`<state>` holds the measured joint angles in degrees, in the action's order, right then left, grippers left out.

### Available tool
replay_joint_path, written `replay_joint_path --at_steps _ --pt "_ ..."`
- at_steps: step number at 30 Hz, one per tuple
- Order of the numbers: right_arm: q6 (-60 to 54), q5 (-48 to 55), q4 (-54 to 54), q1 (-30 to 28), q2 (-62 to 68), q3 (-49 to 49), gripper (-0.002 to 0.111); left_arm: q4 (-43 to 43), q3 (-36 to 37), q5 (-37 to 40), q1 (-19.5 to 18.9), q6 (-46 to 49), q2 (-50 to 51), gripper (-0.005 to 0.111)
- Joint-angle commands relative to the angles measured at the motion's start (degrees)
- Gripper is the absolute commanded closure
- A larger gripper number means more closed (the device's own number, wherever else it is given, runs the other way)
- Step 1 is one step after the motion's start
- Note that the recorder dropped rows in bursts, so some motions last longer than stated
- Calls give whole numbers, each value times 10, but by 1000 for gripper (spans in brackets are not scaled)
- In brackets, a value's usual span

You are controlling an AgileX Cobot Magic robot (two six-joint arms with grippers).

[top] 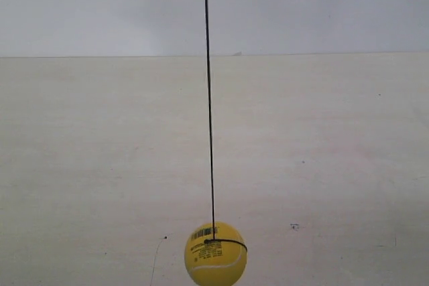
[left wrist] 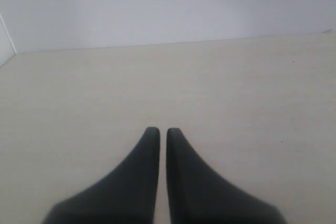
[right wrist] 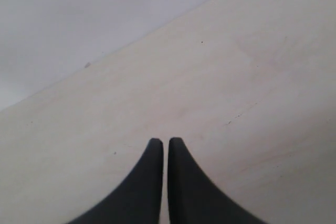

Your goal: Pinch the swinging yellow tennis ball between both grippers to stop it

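The yellow tennis ball hangs low at the bottom middle of the exterior view on a thin dark string, with a black band and dark print on it. No gripper shows in that view. In the left wrist view my left gripper is shut, its black tapered fingers nearly touching with nothing between them. My right gripper in the right wrist view is likewise shut on nothing. The ball appears in neither wrist view.
A pale tabletop spreads under the ball, ending at a light grey wall behind. The table's far edge shows in the left wrist view, and small dark specks mark the surface.
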<state>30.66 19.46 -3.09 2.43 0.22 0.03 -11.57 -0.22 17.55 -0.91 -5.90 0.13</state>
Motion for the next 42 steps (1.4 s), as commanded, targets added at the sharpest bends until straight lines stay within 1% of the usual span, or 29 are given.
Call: replay_joint_path --at_steps 1,3,5,16,21,42 --pt "-135 0 -2 -2 -2 0 108 2 2 1 -2 2 -1 102" --pt "-198 0 -2 -2 -2 0 108 2 2 1 -2 2 -1 102" --pt "-234 0 -2 -2 -2 0 108 2 2 1 -2 2 -1 102" --pt "-254 0 -2 -2 -2 0 108 2 2 1 -2 2 -1 102" --pt "-325 0 -2 -2 -2 0 108 2 2 1 -2 2 -1 102" --pt "-322 0 -2 -2 -2 0 108 2 2 1 -2 2 -1 102"
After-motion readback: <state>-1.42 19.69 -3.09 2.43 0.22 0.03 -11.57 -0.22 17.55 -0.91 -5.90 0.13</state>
